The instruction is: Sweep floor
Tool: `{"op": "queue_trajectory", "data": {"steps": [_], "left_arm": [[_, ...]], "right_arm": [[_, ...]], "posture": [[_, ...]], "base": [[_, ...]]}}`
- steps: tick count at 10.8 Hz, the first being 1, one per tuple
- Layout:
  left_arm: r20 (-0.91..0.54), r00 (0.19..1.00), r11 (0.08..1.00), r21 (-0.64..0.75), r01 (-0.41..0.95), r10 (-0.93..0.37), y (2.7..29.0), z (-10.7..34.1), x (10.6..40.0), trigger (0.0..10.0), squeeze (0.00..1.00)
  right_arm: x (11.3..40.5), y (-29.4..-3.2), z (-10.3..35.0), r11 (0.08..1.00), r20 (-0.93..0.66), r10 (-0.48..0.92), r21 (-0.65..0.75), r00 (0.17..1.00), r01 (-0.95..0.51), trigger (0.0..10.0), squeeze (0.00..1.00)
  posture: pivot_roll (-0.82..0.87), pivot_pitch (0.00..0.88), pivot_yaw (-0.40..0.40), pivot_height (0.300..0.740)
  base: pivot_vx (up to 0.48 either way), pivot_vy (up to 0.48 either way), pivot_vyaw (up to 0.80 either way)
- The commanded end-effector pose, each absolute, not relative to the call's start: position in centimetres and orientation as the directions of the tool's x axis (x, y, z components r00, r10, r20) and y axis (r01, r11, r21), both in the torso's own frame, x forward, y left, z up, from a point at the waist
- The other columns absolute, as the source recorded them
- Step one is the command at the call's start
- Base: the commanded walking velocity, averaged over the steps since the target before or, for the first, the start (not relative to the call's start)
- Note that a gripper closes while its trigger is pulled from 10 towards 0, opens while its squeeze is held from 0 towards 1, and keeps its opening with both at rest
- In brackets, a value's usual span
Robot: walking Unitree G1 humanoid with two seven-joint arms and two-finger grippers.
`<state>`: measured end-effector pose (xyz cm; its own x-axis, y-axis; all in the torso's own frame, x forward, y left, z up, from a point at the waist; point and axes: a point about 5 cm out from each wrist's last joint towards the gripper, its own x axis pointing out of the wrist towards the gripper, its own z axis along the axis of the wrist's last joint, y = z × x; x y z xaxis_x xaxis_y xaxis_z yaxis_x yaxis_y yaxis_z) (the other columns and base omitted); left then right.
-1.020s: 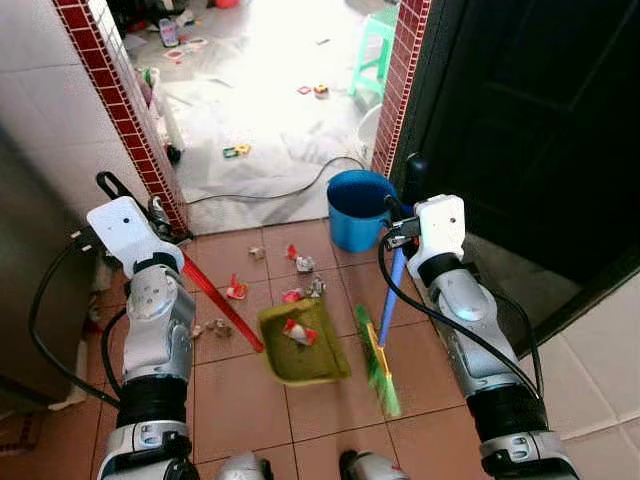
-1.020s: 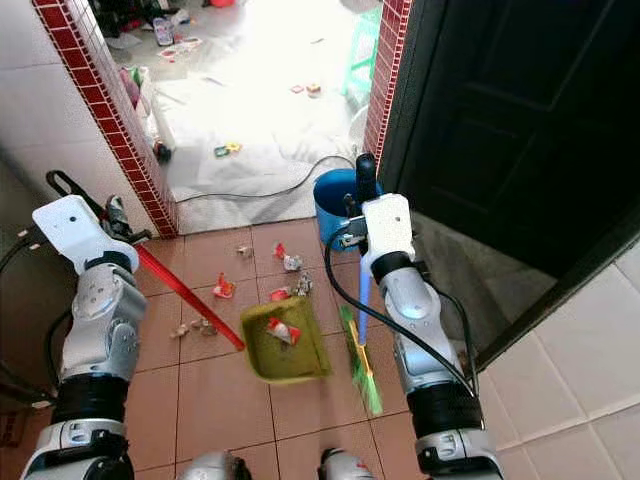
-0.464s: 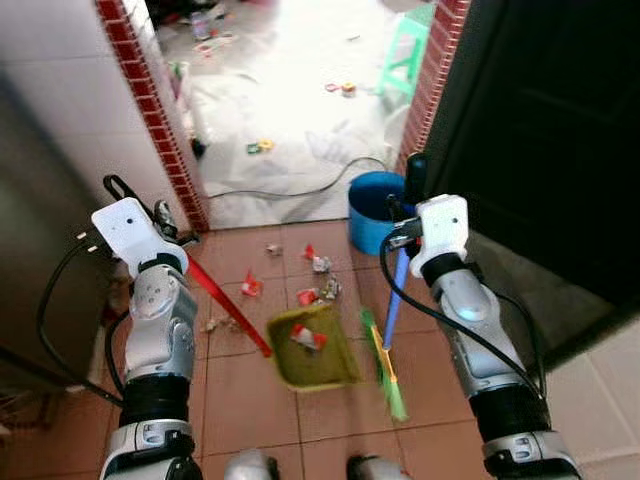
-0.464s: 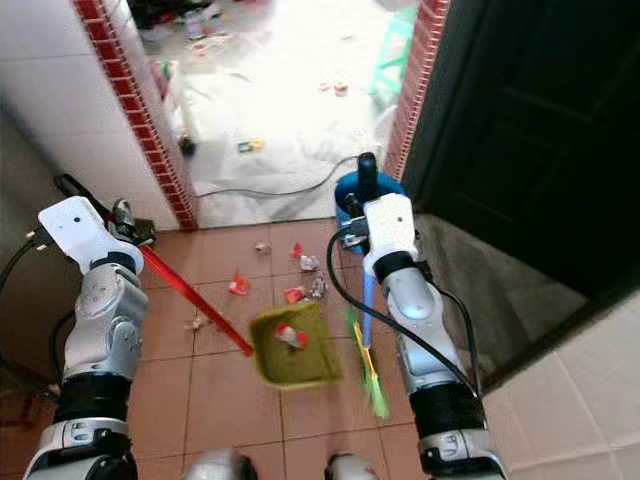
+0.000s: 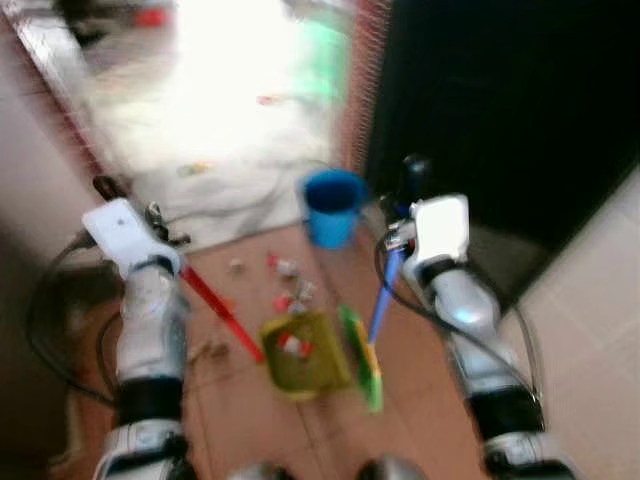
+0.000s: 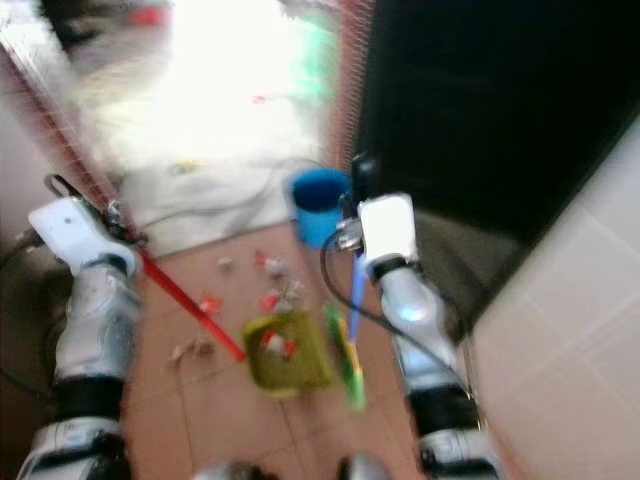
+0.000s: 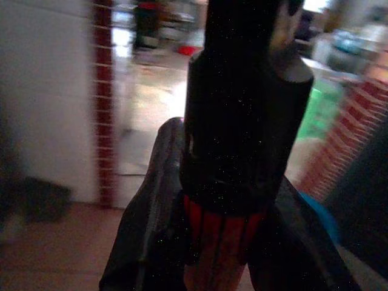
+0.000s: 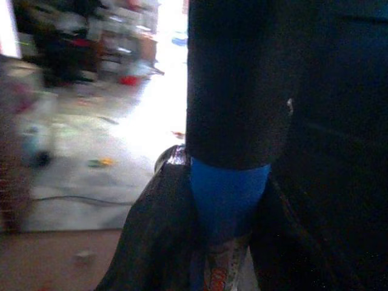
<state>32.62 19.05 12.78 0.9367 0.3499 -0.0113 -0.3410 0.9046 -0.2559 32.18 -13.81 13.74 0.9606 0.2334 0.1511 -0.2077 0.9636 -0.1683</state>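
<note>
Blue plastic makes up the broom (image 5: 380, 303) shaft, with a green brush head low on the floor (image 5: 250, 410). I judge it light and stiff, a long lever that will twist in the grip if held too near the end. My right gripper (image 8: 224, 242) has it just under the black cap at the top of the handle. In the right wrist view the two black fingers (image 8: 154, 236) sit pressed against either side of the blue shaft, so I read that claw as clamped on the broom. That hold is high. It gives reach but little force at the bristles, so strokes should be short.

My left gripper (image 7: 212, 242) is likewise closed around the red handle of the dustpan (image 5: 303, 352), right below its black end cap. The fingers (image 7: 151, 230) hug the red shaft with no gap I can see. The olive-green pan looks like thin plastic, light and a bit springy, and on such a long handle its lip may lift off the tiles unless I press it down.

The pan rests on the terracotta floor near the middle of what I can see, with a piece of red and white litter inside it. The broom head lies just beside the pan's right edge. More scraps (image 5: 285, 280) are scattered beyond the pan's far edge, toward the bucket (image 5: 331, 205) at the doorway. They look like paper and wrappers that will skid easily. Both eye views are blurred, so finer detail is beyond me.
</note>
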Motion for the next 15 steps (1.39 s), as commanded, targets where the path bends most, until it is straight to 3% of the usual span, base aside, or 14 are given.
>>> {"op": "queue_trajectory", "data": {"steps": [1, 3, 15], "left_arm": [[0.057, 0.93, 0.895, -0.296, -0.333, 0.364, 19.5, 14.5, 32.9, 10.0, 0.0], [0.058, 0.929, 0.897, -0.288, -0.335, 0.365, 19.6, 14.5, 32.8, 10.0, 0.0], [0.078, 0.948, 0.921, -0.276, -0.277, 0.308, 19.4, 15.1, 32.7, 10.0, 0.0]], "right_arm": [[32.4, -13.4, 14.7, 0.956, 0.19, 0.25, -0.202, 0.949, -0.212, 10.0, 0.0], [32.4, -13.3, 14.7, 0.956, 0.191, 0.252, -0.203, 0.949, -0.214, 10.0, 0.0], [31.3, -12.9, 13.6, 0.961, 0.173, 0.233, -0.19, 0.957, -0.2, 10.0, 0.0]], "posture": [[-0.1, 0.0, 0.058, 0.74], [-0.1, 0.0, 0.058, 0.74], [-0.08, 0.021, 0.095, 0.74]], "base": [[0.0, 0.394, -0.8], [0.0, 0.322, -0.32], [0.0, 0.0, 0.0]]}}
